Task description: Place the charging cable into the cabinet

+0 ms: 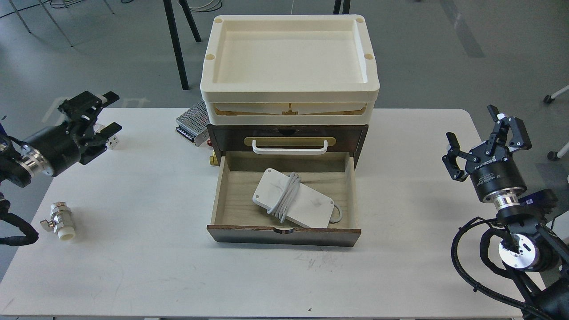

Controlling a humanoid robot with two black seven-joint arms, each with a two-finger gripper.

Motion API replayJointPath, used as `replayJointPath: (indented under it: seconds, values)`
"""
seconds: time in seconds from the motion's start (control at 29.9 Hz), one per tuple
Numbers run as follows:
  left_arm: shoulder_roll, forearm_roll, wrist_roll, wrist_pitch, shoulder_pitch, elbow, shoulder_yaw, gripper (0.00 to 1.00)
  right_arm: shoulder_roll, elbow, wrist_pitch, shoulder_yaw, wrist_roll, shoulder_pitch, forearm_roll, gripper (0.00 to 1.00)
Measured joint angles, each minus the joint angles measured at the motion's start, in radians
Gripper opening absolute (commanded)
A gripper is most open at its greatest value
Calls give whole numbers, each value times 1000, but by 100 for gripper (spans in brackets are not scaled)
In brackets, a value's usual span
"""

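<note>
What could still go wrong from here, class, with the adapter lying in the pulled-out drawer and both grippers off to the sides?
1. The charging cable lies diagonally in the open drawer; its cord loop near the right wall could snag if the drawer is pushed shut.
2. The cream tray sits loosely atop the cabinet; a hard push might shift it.
3. The left gripper and right gripper must approach without bumping the cabinet.

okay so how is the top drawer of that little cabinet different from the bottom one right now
The upper drawer is pushed shut, while the lower drawer is pulled out toward the camera. The upper drawer shows a white handle on a brass plate; the lower drawer's front shows only a small notch at its top edge. The lower drawer holds the charging cable; the upper drawer's inside is hidden. Both have dark brown fronts.
</note>
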Motion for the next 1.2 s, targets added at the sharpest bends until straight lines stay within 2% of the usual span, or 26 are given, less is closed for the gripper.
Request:
replayJointPath:
  seconds: [0.2,0.43,0.67,1.0,1.2]
  values:
    - [-44,-230,0,-24,11,80,0,90,0,0,0,-3,0,1,0,100]
    - [-190,-425,0,-81,11,232,-25,90,0,0,-1,-3,0,1,0,100]
    - [-284,-458,0,-185,40,360,-112,93,0,1,-2,3,0,1,0,100]
    - [-367,-454,0,-195,66,469,-145,96,0,1,-3,7,0,1,0,100]
    - [-382,-453,0,-195,68,486,-145,97,0,1,-3,7,0,1,0,99]
